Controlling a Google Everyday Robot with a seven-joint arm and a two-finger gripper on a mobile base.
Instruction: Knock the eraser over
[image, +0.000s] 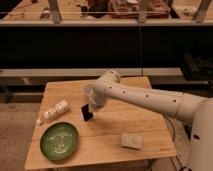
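Note:
The eraser (87, 113) is a small black block on the wooden table (125, 120), near its middle left, and it looks tilted. My gripper (91, 107) is at the end of the white arm (150, 99) that reaches in from the right. It sits right at the eraser's upper right side and seems to touch it. The arm hides the gripper's tip.
A green plate (59, 141) lies at the front left of the table. A white bottle (54, 111) lies on its side left of the eraser. A pale grey-beige block (131, 141) sits at the front right. A dark counter runs behind the table.

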